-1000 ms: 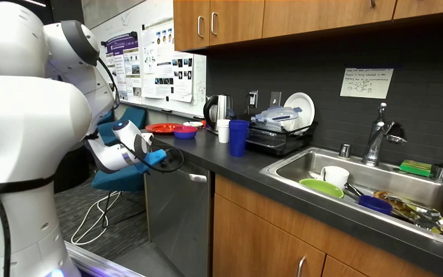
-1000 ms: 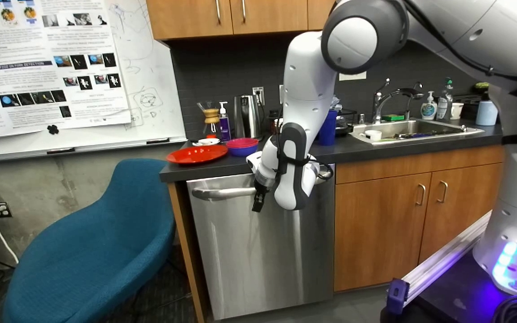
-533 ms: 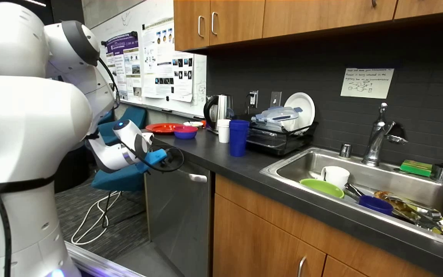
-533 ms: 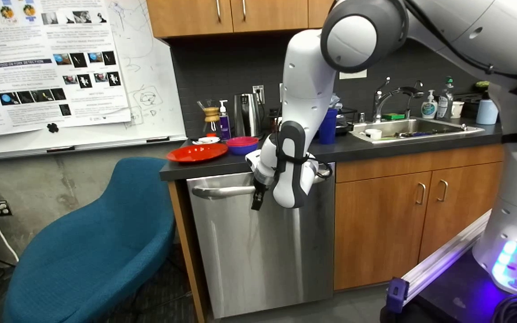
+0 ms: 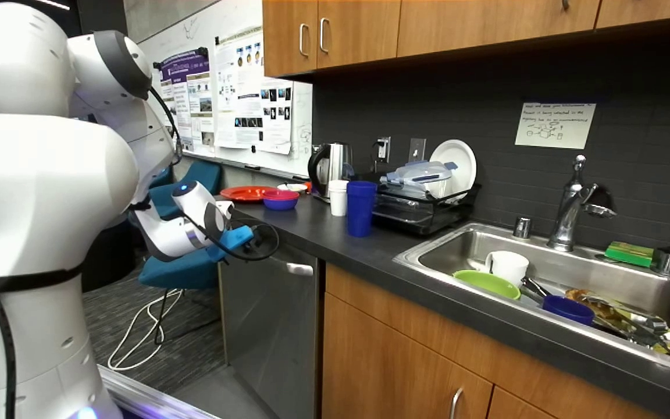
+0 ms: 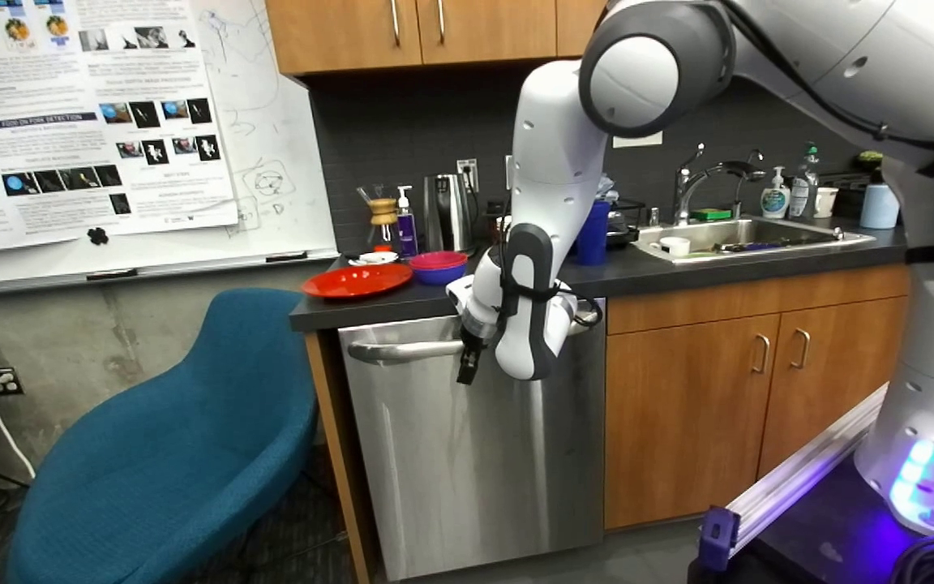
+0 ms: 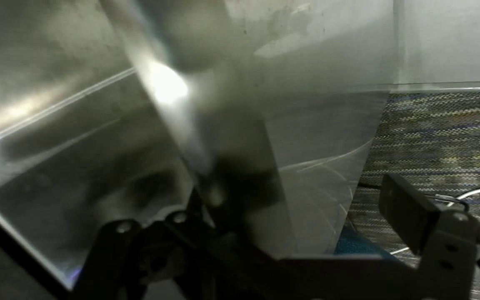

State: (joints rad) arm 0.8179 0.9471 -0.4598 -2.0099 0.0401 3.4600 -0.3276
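Note:
My gripper (image 6: 468,371) hangs at the front of a stainless steel dishwasher (image 6: 475,462), close to its bar handle (image 6: 402,350). In the wrist view the gripper (image 7: 293,193) is open, its fingers far apart. The shiny handle (image 7: 171,93) slants down toward the left finger; whether they touch I cannot tell. No object shows gripped between the fingers; the brushed door (image 7: 319,137) and carpet (image 7: 440,137) lie beyond. In an exterior view a blue wrist part (image 5: 235,237) appears near the handle (image 5: 300,269), with the fingers hidden there.
Above the dishwasher runs a dark countertop (image 5: 323,235) bearing a red plate (image 6: 357,281), stacked bowls (image 6: 438,274), a blue cup (image 5: 360,209) and a dish rack (image 5: 428,218). A sink (image 5: 406,259) with dishes is farther along. A teal chair (image 6: 167,430) stands beside the dishwasher.

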